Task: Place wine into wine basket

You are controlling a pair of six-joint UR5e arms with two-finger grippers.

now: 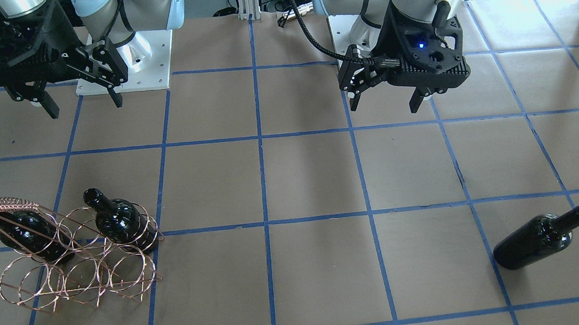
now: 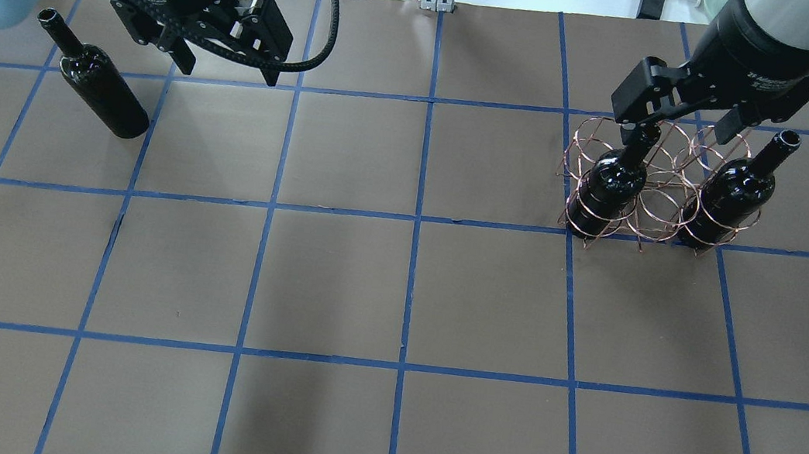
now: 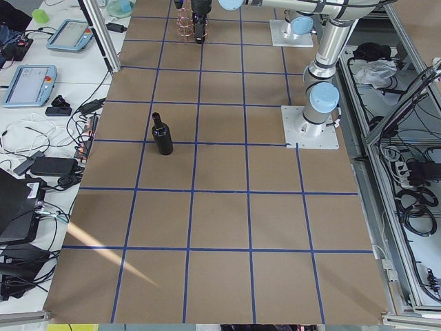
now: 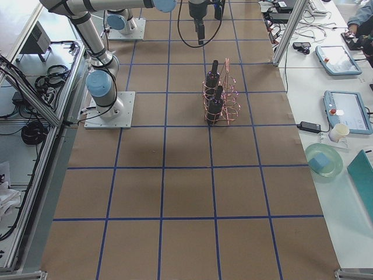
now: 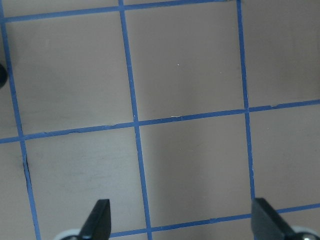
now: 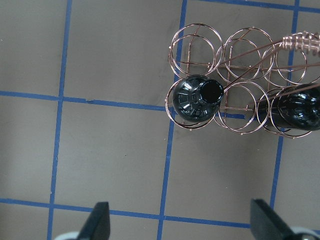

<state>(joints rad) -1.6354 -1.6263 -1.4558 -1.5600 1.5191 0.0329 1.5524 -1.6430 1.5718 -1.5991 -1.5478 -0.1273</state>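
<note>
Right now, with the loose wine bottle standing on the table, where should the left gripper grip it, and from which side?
Probably the neck, from above: the wine bottle stands upright, its narrow neck fits between the fingers of the open left gripper, and the lipped mouth should stop slipping.

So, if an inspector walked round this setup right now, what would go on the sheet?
Surface: brown paper-covered table with a blue tape grid.
Job's things: copper-coloured wire rack holds two glossy black glass bottles, necks up; third black bottle stands loose, far from the rack.
Clutter: nothing seen.
Grippers: left gripper open, empty; right gripper open, empty, raised clear of the rack.
Cables: black ribbed cable along the left arm.
Surroundings: handheld screens on side benches.
</note>
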